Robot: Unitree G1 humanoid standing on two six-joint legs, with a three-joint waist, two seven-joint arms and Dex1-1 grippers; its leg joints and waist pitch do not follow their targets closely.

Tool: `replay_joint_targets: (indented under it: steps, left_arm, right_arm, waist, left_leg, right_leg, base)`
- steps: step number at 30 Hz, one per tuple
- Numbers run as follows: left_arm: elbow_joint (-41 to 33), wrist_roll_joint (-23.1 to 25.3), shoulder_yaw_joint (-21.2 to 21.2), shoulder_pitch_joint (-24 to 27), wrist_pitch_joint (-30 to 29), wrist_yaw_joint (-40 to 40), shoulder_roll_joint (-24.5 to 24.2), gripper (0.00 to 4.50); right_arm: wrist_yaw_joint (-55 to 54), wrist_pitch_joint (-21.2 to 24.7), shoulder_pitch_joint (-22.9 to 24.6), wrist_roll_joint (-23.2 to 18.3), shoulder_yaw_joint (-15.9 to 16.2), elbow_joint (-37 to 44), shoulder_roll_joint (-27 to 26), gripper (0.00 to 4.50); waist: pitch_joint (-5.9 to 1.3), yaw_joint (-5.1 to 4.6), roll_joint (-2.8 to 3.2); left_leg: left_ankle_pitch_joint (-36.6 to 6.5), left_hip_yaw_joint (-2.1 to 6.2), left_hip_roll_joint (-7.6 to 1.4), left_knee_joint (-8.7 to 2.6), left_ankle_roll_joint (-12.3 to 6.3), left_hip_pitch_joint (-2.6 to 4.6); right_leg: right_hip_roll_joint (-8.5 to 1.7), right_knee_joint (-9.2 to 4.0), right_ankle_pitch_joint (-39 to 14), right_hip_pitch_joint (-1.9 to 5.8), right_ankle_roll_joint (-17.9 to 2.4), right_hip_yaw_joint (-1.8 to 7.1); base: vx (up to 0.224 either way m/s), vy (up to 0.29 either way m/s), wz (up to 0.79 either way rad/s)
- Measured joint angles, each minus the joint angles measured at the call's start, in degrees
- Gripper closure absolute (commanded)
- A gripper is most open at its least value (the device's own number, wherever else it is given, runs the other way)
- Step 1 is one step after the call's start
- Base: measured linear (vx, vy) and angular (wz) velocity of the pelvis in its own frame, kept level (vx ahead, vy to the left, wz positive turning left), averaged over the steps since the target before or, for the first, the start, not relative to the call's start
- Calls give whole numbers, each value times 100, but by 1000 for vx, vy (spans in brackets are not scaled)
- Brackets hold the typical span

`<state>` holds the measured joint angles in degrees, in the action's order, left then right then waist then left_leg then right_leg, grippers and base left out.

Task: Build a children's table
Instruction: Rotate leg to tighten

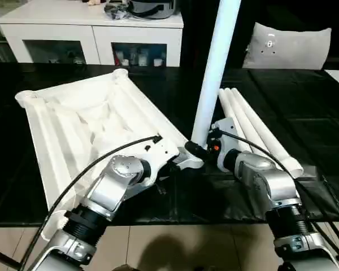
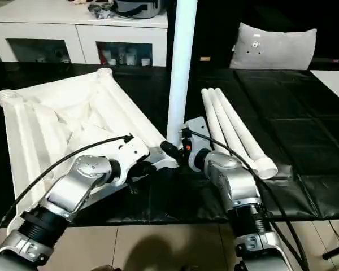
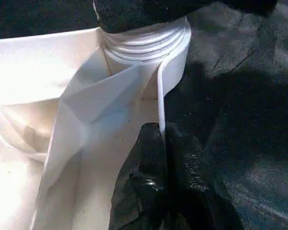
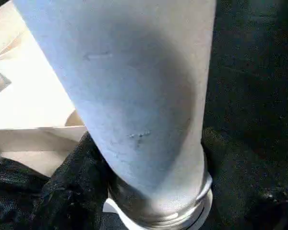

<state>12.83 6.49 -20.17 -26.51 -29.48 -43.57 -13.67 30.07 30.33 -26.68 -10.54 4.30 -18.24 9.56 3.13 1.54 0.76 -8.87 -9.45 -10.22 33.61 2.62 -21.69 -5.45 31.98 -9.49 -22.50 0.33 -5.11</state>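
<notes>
Closest to us are our two silver arms, reaching out over the black work table [image 1: 305, 141]. We will use the white table top [image 1: 85, 130] as our marker for where things are.

The table top lies upside down, ribs facing up, and it is tipped a little. Our left gripper [image 3: 164, 143] is at the top's near right corner. Its fingers [image 3: 144, 177] are pinched tight on the thin side wall of the top, just beside the round corner socket [image 3: 149, 45].

One white leg [image 1: 214, 73] stands up tall in that same socket. Our right gripper [image 1: 199, 151] is at the foot of this leg, just right of the corner. Its fingers are wrapped around the bottom of the leg, holding it.

To the right of the top, three more legs [image 1: 257, 130] lie side by side on the black cover, touching each other.

So we think the job is just getting going. The first leg is in its socket, but we cannot tell if it is all the way tight. Three legs are left to put in, and the far sockets [image 1: 25, 97] are bare. After that the table must be turned onto its feet.
</notes>
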Motion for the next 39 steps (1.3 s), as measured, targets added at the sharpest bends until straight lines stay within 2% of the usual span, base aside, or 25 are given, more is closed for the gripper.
replay_joint_targets:
  steps: [8,15,21,28,32,36,39]
  left_arm:
    - [64,2,-78,-59,357,-240,-275,450]
    - [361,-9,-163,-228,1026,-755,-688,450]
    - [528,-45,-290,-317,1674,-1335,-1008,450]
    - [772,-72,-460,-454,2307,-1921,-1184,450]
    - [826,-73,-536,-522,2464,-2153,-1227,450]
    - [841,-73,-569,-545,2573,-2260,-1243,450]
    - [865,-73,-597,-549,2637,-2333,-1247,450]
  right_arm:
    - [365,-111,265,-43,76,57,195,73]
    - [1369,-361,651,-247,109,545,941,3]
    - [2230,-426,809,-408,139,1026,1528,3]
    - [2927,-495,806,-493,307,1117,1943,3]
    - [3085,-720,753,-426,467,1092,1992,3]
    - [3296,-736,673,-458,511,1079,1992,3]
    - [3452,-727,672,-504,517,1075,1993,30]
  waist:
    - [9,41,14]
    - [9,117,13]
    - [7,230,14]
    - [4,389,18]
    - [4,414,18]
    - [3,419,15]
    - [2,425,13]
  left_leg:
    - [0,-3,-14,-15,0,-22]
    - [0,-17,-18,-12,0,-34]
    - [0,-22,-24,-20,1,-31]
    - [-13,-28,-54,-29,27,-23]
    - [-13,-35,-62,-29,28,-24]
    - [-13,-38,-61,-18,28,-24]
    - [-13,-38,-63,-12,27,-24]
  right_leg:
    - [1,7,4,-26,-7,-16]
    - [2,17,42,-33,-52,-6]
    - [4,43,107,-38,-69,-5]
    - [14,117,107,-57,-70,-14]
    - [15,117,107,-56,-70,-19]
    - [13,116,105,-52,-67,-16]
    - [13,117,99,-51,-57,-16]
  base:
    - [0,0,0]
    - [0,0,0]
    - [0,0,0]
    - [0,0,0]
    - [0,0,0]
    - [0,0,0]
    - [0,0,0]
